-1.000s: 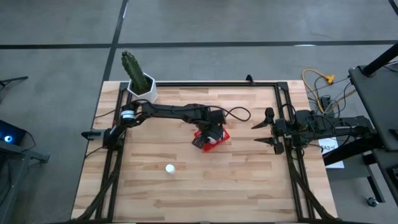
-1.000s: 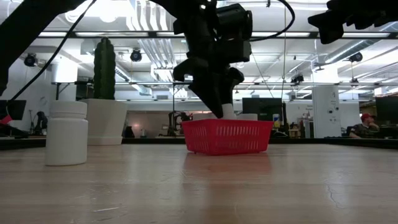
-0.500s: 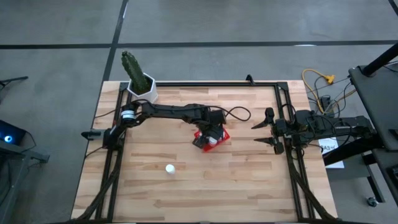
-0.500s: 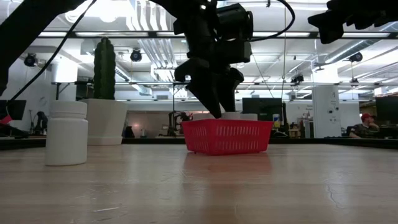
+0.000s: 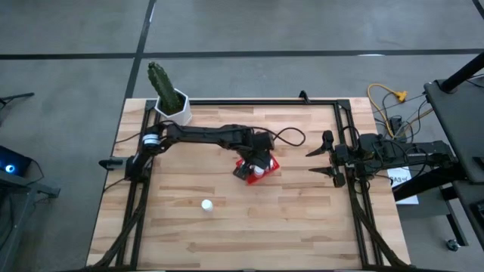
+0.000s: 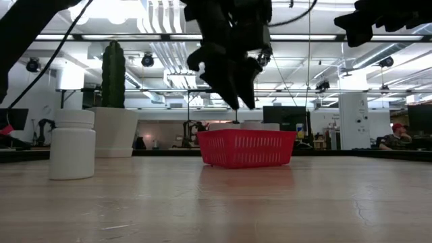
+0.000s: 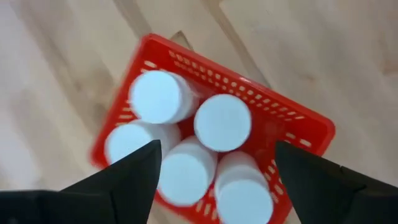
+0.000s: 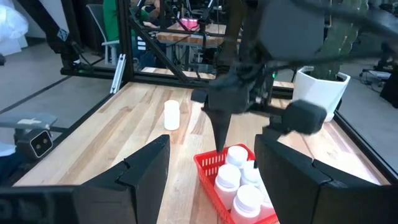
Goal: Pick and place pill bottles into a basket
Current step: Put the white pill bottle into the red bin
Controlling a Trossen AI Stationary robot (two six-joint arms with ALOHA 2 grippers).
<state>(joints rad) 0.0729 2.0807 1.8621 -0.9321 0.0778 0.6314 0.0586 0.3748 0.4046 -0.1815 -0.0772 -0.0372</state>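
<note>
- The left arm (image 5: 204, 136) is matte black: slim tubular links joined by thicker cylindrical joints.
- A pale silver-grey ring (image 5: 150, 140) bands that arm near its base.
- A thin black cable (image 5: 291, 138) loops out from its wrist housing.
- The left tool (image 6: 233, 84) is black, with two tapering, wedge-shaped fingers (image 7: 127, 180) that have flat angular faces.
- The right arm (image 5: 393, 151) is equally dark, with a blockier body of boxy segments.
- The right tool (image 5: 324, 161) ends in two pointed black fingers (image 8: 140, 171), broad and faceted where seen close up.
</note>
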